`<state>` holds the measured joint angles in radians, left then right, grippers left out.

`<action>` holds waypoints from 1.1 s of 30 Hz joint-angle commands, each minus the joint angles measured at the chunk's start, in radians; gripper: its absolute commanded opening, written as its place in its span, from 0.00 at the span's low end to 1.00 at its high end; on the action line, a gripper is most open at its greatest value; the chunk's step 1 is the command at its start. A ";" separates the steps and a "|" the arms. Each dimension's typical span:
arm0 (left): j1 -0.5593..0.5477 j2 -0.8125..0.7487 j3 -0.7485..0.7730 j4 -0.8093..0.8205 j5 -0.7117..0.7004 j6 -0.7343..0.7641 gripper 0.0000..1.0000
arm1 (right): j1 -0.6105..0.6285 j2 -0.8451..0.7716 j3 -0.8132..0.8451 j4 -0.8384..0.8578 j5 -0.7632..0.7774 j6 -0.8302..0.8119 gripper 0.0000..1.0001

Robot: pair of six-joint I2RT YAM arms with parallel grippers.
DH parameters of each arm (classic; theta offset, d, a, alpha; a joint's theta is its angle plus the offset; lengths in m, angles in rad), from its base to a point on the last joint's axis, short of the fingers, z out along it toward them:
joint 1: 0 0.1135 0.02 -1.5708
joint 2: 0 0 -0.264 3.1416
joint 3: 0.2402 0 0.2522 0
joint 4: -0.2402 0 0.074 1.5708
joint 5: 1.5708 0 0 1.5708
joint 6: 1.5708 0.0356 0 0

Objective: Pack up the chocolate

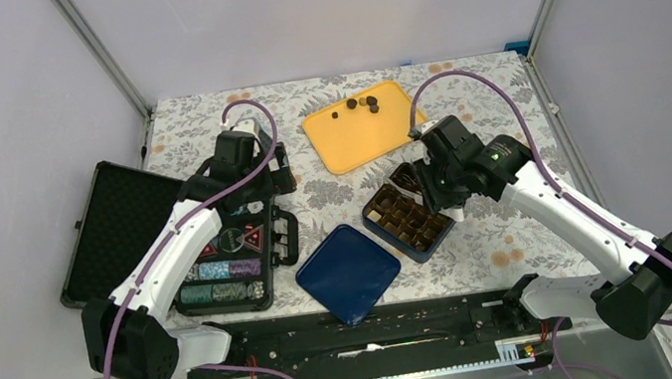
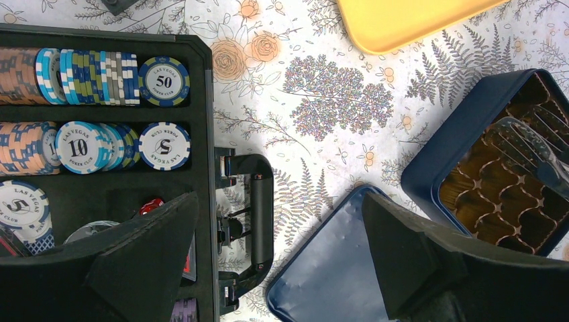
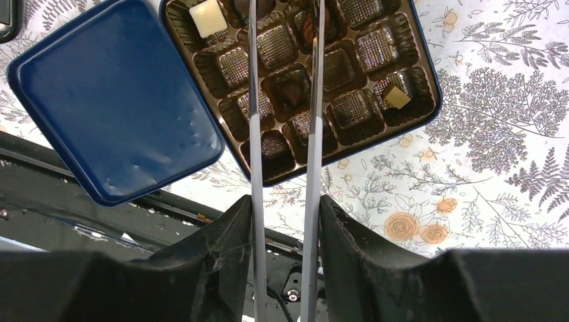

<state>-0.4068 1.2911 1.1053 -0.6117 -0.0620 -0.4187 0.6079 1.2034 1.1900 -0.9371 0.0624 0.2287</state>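
Several dark chocolate pieces [image 1: 361, 103] lie on the yellow tray [image 1: 345, 143] at the back. The blue box [image 1: 381, 232] with a brown compartment insert holds a pale cream piece [image 3: 208, 17], another small pale piece [image 3: 397, 97] and two dark pieces [image 3: 290, 87]. My right gripper [image 3: 285, 201] is shut on clear tongs [image 3: 255, 134], whose arms reach over the box's middle compartments; I cannot tell whether the tips hold anything. It also shows in the top view [image 1: 439, 196]. My left gripper [image 2: 280, 201] is open and empty above the poker case handle [image 2: 262, 215].
The blue box lid [image 1: 348, 273] lies flat left of the box, near the front edge. An open black poker chip case [image 1: 223, 267] with striped chips [image 2: 164, 82] stands at the left. The table is floral-patterned, with walls on three sides.
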 commanded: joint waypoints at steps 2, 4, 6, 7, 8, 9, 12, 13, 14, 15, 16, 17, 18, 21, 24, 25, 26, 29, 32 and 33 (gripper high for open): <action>0.000 -0.013 0.013 0.035 -0.005 0.007 0.99 | 0.010 -0.008 0.063 0.028 0.030 -0.004 0.37; 0.000 -0.010 0.013 0.034 -0.006 0.008 0.99 | 0.010 -0.011 0.084 0.020 0.036 -0.010 0.20; 0.000 -0.007 0.015 0.035 -0.010 0.009 0.99 | 0.010 -0.005 0.113 0.009 0.046 -0.017 0.08; 0.000 -0.004 0.017 0.035 -0.013 0.010 0.99 | 0.011 -0.003 0.125 0.008 0.054 -0.020 0.06; 0.000 -0.001 0.020 0.035 -0.015 0.011 0.99 | 0.010 -0.001 0.137 0.011 0.063 -0.022 0.05; 0.000 0.001 0.022 0.036 -0.017 0.013 0.99 | 0.011 0.000 0.146 0.012 0.073 -0.023 0.05; 0.000 0.007 0.029 0.036 -0.019 0.017 0.99 | 0.012 0.011 0.168 0.026 0.097 -0.032 0.05; 0.000 0.009 0.031 0.035 -0.019 0.019 0.99 | 0.012 0.017 0.173 0.032 0.101 -0.035 0.05; 0.000 0.011 0.033 0.035 -0.019 0.020 0.99 | 0.011 0.022 0.177 0.034 0.104 -0.036 0.05; 0.000 0.013 0.034 0.036 -0.020 0.021 0.99 | 0.011 0.028 0.180 0.040 0.109 -0.039 0.05; 0.000 0.014 0.034 0.036 -0.020 0.022 0.99 | 0.012 0.033 0.184 0.044 0.113 -0.041 0.05; 0.000 0.017 0.033 0.036 -0.022 0.024 0.99 | 0.012 0.038 0.185 0.049 0.118 -0.042 0.05; 0.000 0.018 0.034 0.035 -0.023 0.024 0.99 | 0.011 0.042 0.186 0.058 0.124 -0.044 0.06; 0.000 0.027 0.038 0.035 -0.024 0.026 0.99 | 0.011 0.059 0.191 0.076 0.131 -0.045 0.06; 0.000 0.034 0.047 0.035 -0.025 0.029 0.99 | 0.011 0.076 0.197 0.095 0.139 -0.048 0.06; 0.000 0.038 0.050 0.036 -0.025 0.031 0.99 | 0.011 0.082 0.200 0.101 0.143 -0.049 0.06; 0.000 0.042 0.053 0.035 -0.027 0.033 0.99 | 0.010 0.090 0.202 0.109 0.147 -0.050 0.06; 0.000 0.052 0.062 0.035 -0.029 0.040 0.99 | 0.011 0.113 0.215 0.135 0.165 -0.057 0.07; 0.000 0.057 0.065 0.036 -0.030 0.045 0.99 | 0.010 0.144 0.225 0.185 0.178 -0.064 0.07; 0.000 0.058 0.064 0.037 -0.031 0.047 0.99 | 0.009 0.160 0.232 0.202 0.179 -0.066 0.07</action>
<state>-0.4065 1.3479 1.1217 -0.6102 -0.0685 -0.3923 0.6098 1.3266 1.3602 -0.8513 0.1974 0.1837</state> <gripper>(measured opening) 0.985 0.264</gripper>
